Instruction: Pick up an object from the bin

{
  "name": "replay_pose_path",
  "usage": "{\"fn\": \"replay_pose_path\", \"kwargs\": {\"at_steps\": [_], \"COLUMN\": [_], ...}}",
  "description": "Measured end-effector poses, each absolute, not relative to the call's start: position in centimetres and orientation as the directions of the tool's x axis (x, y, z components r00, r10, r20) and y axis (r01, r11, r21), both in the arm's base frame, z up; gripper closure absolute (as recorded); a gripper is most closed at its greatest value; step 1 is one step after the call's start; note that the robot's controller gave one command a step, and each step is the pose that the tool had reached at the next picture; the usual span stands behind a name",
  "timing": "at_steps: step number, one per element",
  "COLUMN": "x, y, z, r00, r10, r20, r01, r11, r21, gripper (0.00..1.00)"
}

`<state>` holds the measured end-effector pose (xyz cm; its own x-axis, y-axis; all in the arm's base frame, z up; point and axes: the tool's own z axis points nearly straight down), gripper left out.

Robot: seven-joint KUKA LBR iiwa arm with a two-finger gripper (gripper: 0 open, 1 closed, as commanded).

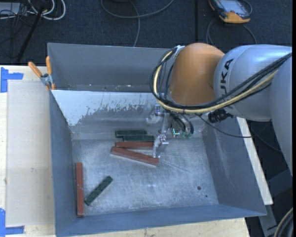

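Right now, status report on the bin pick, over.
Gripper low at centre of bin, over right end of reddish-brown bar. No hold confirmed. Dark green bar and second brown bar crowd alongside.

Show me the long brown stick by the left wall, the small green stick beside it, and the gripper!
long brown stick [79, 189], camera view: middle of its length.
small green stick [98, 190], camera view: its middle.
gripper [159, 147], camera view: its lower tip.
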<state>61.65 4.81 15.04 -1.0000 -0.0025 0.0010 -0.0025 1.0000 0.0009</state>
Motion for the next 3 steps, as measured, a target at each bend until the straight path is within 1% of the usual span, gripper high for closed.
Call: {"fn": "replay_pose_path", "kwargs": {"at_steps": [1, 2, 3], "x": [58.1, 58.1, 61.1], "y": [5.0, 5.0, 5.1], "z": [7.7, 7.7, 21.0], "r00": [-0.999, -0.999, -0.996], "r10": [-0.032, -0.032, -0.086], "r20": [-0.014, -0.014, -0.003], "r01": [-0.032, -0.032, -0.086], "r11": [0.999, 0.999, 0.996], "r21": [0.002, 0.002, 0.0], "gripper": [1.0, 1.0, 1.0]}}
